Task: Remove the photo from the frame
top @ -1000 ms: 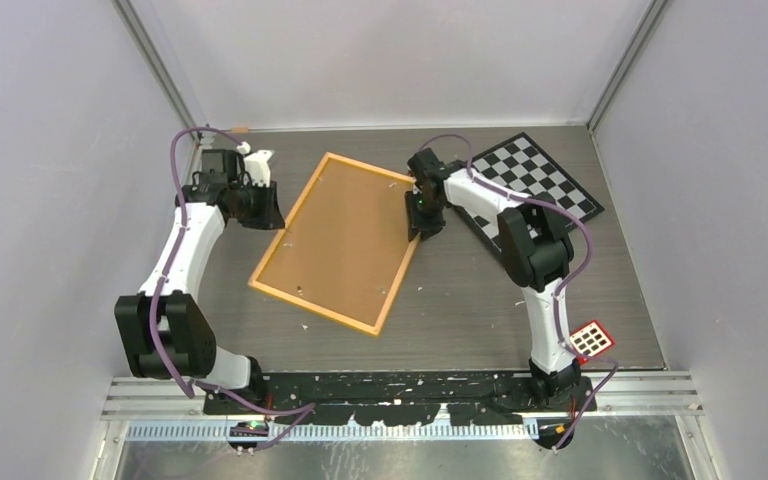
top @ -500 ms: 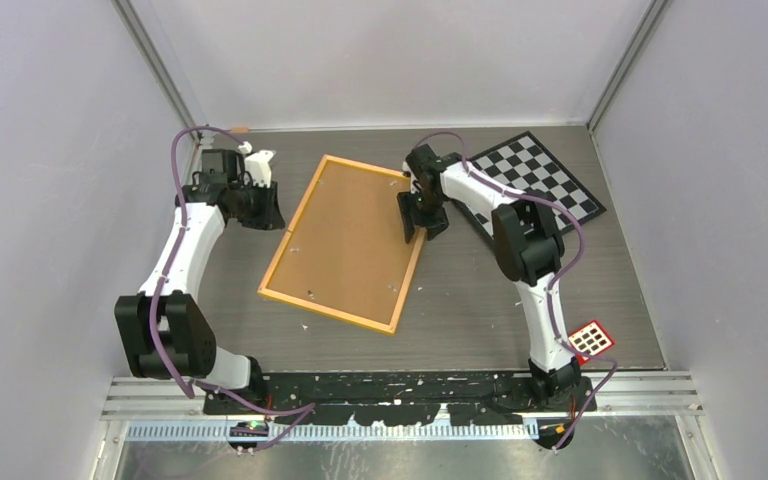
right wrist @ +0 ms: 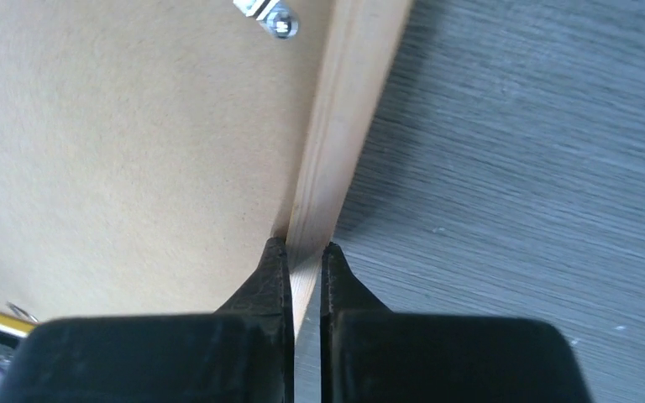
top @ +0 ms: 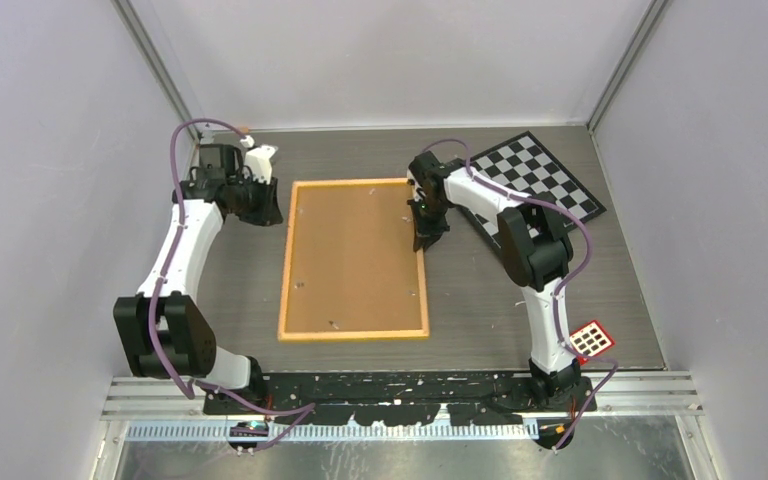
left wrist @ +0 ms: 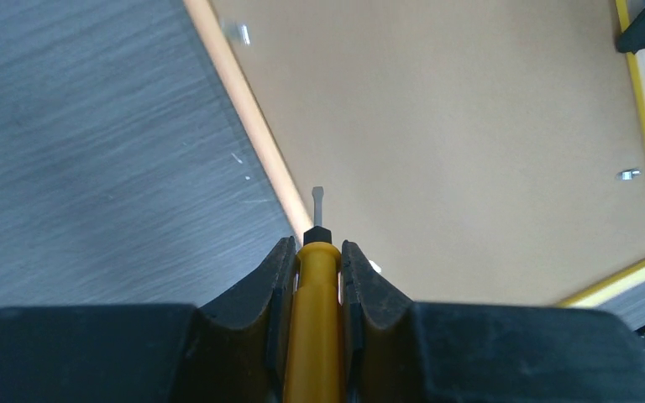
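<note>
The yellow-orange frame (top: 285, 262) lies back-up on the table, its sides square to the table edges. Its brown cork-like backing (top: 353, 255) fills it and hides the photo. My right gripper (top: 423, 243) sits at the frame's right side, jaws shut on the thin wooden border (right wrist: 344, 126), as the right wrist view (right wrist: 306, 250) shows. My left gripper (top: 265, 212) hovers by the frame's far left corner. It is shut on a yellow-handled screwdriver (left wrist: 314, 319), whose tip (left wrist: 318, 195) points at the left border (left wrist: 252, 126).
A black-and-white checkerboard (top: 535, 180) lies at the back right, just behind the right arm. A small red-and-white card (top: 592, 340) sits near the right arm's base. Small metal clips (right wrist: 270, 15) stick out over the backing's edges. Walls close in on three sides.
The frame has turned from a tilted lie to square with the table. My right gripper let go, shifted, then shut on the right border. The left arm barely moved.
</note>
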### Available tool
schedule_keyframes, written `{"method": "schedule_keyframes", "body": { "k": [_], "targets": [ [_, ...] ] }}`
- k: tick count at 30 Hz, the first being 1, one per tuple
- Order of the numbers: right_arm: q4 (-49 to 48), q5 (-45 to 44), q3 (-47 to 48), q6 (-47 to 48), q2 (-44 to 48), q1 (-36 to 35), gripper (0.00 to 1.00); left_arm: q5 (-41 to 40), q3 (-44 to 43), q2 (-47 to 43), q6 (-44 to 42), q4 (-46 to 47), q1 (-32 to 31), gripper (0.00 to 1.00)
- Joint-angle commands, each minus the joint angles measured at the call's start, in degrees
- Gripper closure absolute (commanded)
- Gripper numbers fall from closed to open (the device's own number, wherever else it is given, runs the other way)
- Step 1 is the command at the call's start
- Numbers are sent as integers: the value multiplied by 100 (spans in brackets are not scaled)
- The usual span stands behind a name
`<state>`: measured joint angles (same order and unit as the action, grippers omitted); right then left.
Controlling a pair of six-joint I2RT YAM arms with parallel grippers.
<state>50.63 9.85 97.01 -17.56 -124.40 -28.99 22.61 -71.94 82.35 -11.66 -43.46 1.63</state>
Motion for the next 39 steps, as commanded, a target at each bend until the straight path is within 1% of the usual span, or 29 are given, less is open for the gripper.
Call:
{"method": "schedule_keyframes", "body": {
  "k": [1,5,11,15,20,26,39],
  "targets": [
    [419,-537,-55,1367,-51,-63,99,139,-407,71,-569,-98,-54,100],
    [454,-365,-158,1215,-92,-56,100,8,-487,197,-847,-115,-118,100],
    [260,-298,-317,597,-76,-60,99,-572,-485,500,-1471,-93,-677,100],
    [221,-302,-273,446,-132,-62,99,-955,-572,786,-1629,247,-929,100],
    [247,-407,-273,536,-74,-58,100,-1287,-935,1320,-1568,216,-1019,100],
    [276,-238,-325,749,-2,-52,99,-1612,-936,1582,-1698,222,-1024,100],
    [361,-147,-297,856,-58,-52,99,-1719,-995,1978,-1744,492,-1024,100]
  ]
}}
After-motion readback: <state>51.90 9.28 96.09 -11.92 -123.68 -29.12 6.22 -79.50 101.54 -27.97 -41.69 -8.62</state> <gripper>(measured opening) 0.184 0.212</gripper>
